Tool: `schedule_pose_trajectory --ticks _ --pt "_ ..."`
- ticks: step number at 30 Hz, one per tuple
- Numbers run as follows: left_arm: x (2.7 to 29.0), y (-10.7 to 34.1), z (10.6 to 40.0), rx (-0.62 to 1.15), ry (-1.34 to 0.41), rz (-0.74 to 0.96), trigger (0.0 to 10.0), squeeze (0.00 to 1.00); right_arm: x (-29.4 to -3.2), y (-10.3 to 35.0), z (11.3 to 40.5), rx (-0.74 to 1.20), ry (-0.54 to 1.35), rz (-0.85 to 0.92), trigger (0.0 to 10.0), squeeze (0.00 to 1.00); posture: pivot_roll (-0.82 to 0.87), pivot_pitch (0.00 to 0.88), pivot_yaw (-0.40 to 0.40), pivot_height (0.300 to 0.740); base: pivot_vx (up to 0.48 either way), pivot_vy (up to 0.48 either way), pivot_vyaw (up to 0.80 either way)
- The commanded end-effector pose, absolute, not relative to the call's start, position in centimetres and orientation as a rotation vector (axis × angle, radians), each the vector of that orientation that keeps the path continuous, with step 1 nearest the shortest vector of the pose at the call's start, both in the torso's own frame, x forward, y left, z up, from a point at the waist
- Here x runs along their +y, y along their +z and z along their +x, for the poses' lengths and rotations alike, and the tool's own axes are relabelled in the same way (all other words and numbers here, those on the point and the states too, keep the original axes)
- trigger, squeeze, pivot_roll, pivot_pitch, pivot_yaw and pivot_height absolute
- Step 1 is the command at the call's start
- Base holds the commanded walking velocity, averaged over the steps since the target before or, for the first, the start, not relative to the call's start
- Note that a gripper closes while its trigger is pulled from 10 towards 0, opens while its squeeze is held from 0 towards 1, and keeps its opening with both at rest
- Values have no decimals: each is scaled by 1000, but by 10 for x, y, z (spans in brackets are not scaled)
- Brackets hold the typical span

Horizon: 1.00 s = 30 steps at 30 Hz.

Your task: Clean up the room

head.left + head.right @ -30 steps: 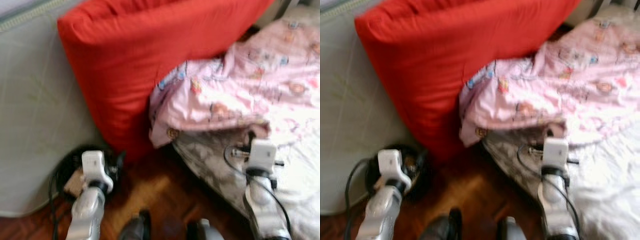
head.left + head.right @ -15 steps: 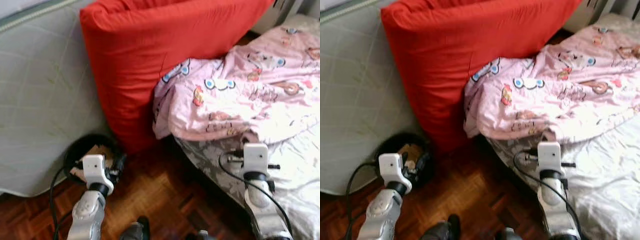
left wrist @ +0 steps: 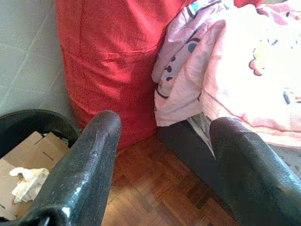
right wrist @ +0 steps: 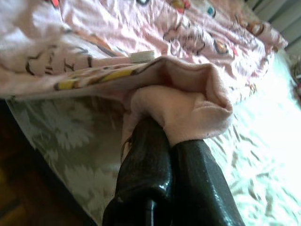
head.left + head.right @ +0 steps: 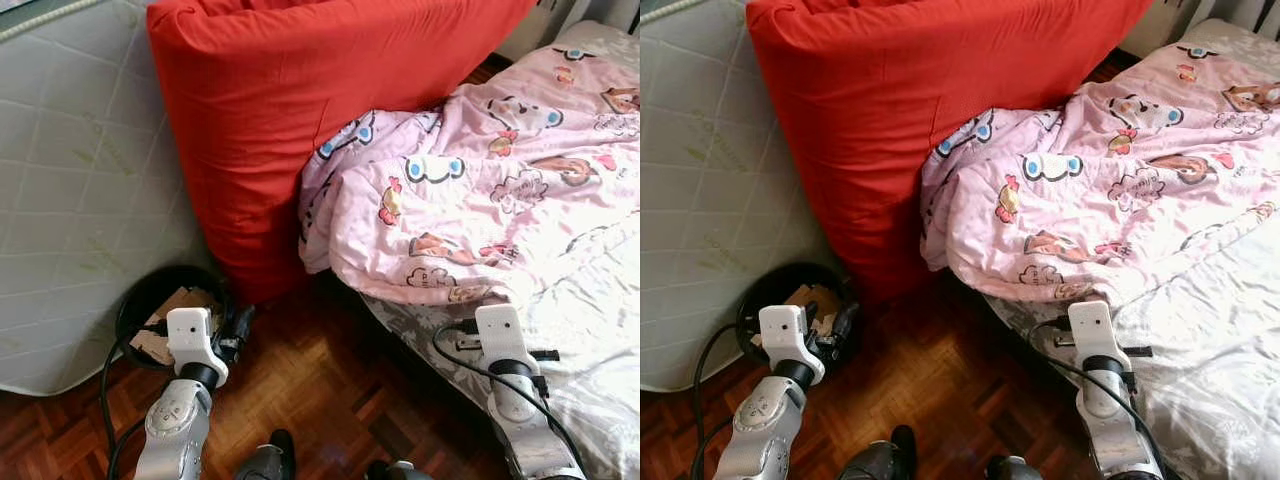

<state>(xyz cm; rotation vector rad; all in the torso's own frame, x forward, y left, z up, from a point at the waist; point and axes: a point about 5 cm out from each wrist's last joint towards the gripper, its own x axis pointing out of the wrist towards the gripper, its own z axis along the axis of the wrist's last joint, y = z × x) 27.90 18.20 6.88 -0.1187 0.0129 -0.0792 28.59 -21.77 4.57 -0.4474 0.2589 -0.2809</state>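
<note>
Clearly the step in hand is straightening the pink cartoon-print quilt [image 5: 470,190], which lies rumpled across the bed [image 5: 600,340], its near edge bunched just beside the big red fabric cushion [image 5: 300,110]. At that edge the right gripper [image 4: 164,141] has its fingers together, clamped on a fold of the quilt. Well apart from the quilt, the left gripper [image 3: 164,155] hangs with fingers spread, empty, near the black round bin [image 5: 150,300] of cardboard scraps. Next, I judge, comes drawing the pinched hem out flat over the bed.
</note>
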Motion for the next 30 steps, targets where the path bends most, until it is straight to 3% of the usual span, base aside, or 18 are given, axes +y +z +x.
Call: schedule_pose_trajectory --ticks 1,11,20,24,30 --pt "182 61 275 54 -86 -116 10000 0 -221 35 278 319 -282 -459 10000 0 14 271 19 740 0 0 0" --pt "181 60 274 62 -100 -120 10000 0 -216 18 264 435 -163 -461 10000 0 13 270 14 740 0 0 0" --pt "180 58 274 67 -105 -127 10000 0 -245 15 236 500 -206 -626 10000 0 -2 271 3 740 0 0 0" --pt "179 57 274 69 -109 -129 10000 0 -243 12 222 520 -129 -746 10000 0 -5 270 2 740 0 0 0" --pt "179 57 275 70 -112 -130 10000 0 -231 35 222 329 -127 -819 10000 0 -8 269 2 740 0 0 0"
